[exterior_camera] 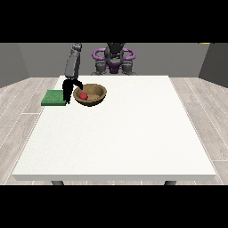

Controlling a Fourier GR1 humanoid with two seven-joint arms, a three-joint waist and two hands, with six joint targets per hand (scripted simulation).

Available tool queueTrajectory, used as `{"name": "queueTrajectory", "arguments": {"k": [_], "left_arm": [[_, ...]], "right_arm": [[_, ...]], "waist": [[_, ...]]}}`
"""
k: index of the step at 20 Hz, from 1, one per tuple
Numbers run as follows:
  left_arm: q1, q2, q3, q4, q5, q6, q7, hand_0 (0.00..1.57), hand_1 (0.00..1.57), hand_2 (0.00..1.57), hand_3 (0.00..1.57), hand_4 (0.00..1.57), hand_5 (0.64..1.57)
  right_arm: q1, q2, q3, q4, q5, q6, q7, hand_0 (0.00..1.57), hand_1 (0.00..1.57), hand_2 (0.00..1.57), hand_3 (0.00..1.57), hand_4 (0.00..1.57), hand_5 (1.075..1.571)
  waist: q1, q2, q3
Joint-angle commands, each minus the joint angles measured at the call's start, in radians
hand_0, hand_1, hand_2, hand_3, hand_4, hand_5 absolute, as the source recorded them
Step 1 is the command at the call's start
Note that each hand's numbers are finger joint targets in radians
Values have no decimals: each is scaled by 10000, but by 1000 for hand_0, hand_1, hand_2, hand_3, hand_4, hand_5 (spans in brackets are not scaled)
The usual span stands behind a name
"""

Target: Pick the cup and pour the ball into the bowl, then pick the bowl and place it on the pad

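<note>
Open at the brown bowl's [90, 95] rim, robot hand [69, 89]; red ball [83, 95] inside.

Wood-look brown bowl [91, 95], matt green pad [54, 98], matt white table [120, 133], glossy red ball [83, 95].

Arm at view's left: grey, reaching down from the shoulder.
Robot hand [68, 91] at view's left: black, pointing downward, with one finger apparently hooked out sideways.
Other arm: only the shoulder shows by the torso [114, 58].
</note>
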Motion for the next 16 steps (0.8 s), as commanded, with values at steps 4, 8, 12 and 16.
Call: {"name": "queueTrajectory", "arguments": {"k": [4,8,12,16], "left_arm": [[154,382,224,5,375,-121,242,0,0,0,0,1024,1545],[232,662,467,-148,850,-715,92,0,0,0,0,1018,1535],[-33,486,408,-401,837,-361,111,0,0,0,0,1028,1529],[-217,866,613,-198,1129,-674,184,0,0,0,0,1112,1519]], "right_arm": [[-1070,368,75,690,9,-838,564,0,0,0,0,472,1547],[-58,112,-379,1490,108,-1840,620,878,878,580,0,608,1514],[311,-346,-29,1470,800,-2618,698,1571,1571,1571,1571,944,1471],[495,-880,42,1084,968,-2993,859,1571,1571,1571,1413,922,1525]], "waist": [[113,-60,302],[498,623,306],[516,934,300],[583,1071,282]]}}
